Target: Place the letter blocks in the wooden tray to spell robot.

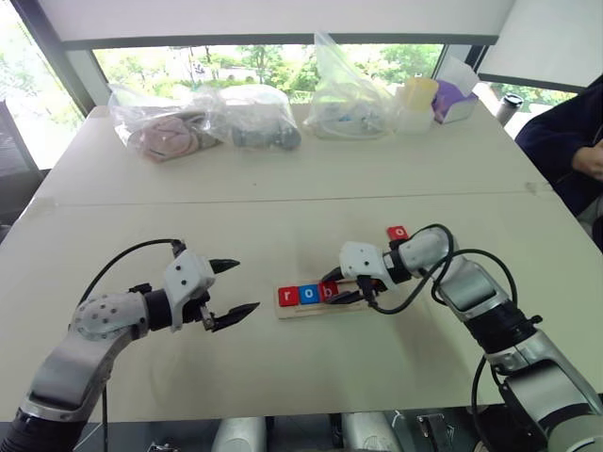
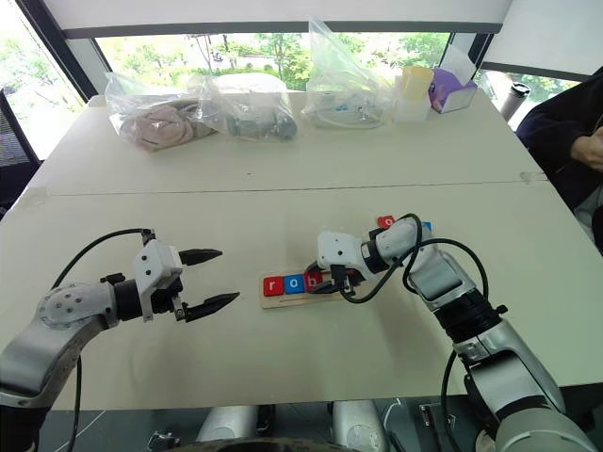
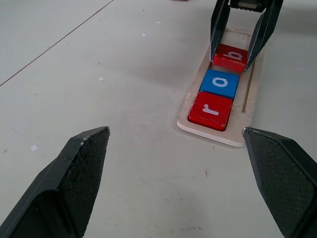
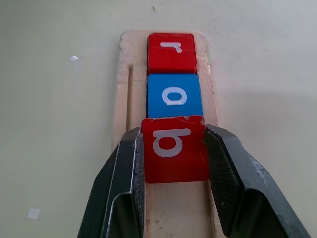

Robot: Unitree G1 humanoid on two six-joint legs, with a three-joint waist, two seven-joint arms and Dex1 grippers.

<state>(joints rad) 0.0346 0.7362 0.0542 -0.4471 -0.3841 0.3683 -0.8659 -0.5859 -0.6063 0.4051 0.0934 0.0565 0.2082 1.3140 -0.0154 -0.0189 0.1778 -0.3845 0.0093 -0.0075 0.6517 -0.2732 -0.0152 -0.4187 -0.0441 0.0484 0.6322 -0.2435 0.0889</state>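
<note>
Your right gripper (image 4: 174,148) is clamping the red "b" block (image 4: 174,148) between its two black fingers, one on each side of the block, and it is holding that block over the wooden tray (image 1: 292,311), right next to the blue "o" block (image 1: 308,294). From the wrist view you cannot tell whether the "b" is fully seated or still riding slightly above the tray floor.

The tray is lying on the pale table (image 1: 283,169), near the middle, between your two arms. In it you are seeing the red "r" block (image 1: 288,296) at the left end, the blue "o" touching it, then the "b" in the third place. The right part of the tray beyond the "b" is lying under your gripper.

Another red block (image 1: 398,233) is sitting on the table just beyond your right wrist, farther away than the tray; a bit of a blue block (image 2: 426,226) is peeking out beside it in the right eye view.

Your left gripper (image 1: 231,287) is hovering left of the tray, well apart from it, with its fingers spread wide and carrying nothing.

Clear plastic bags (image 1: 203,121) are lying along the far edge of the table.
</note>
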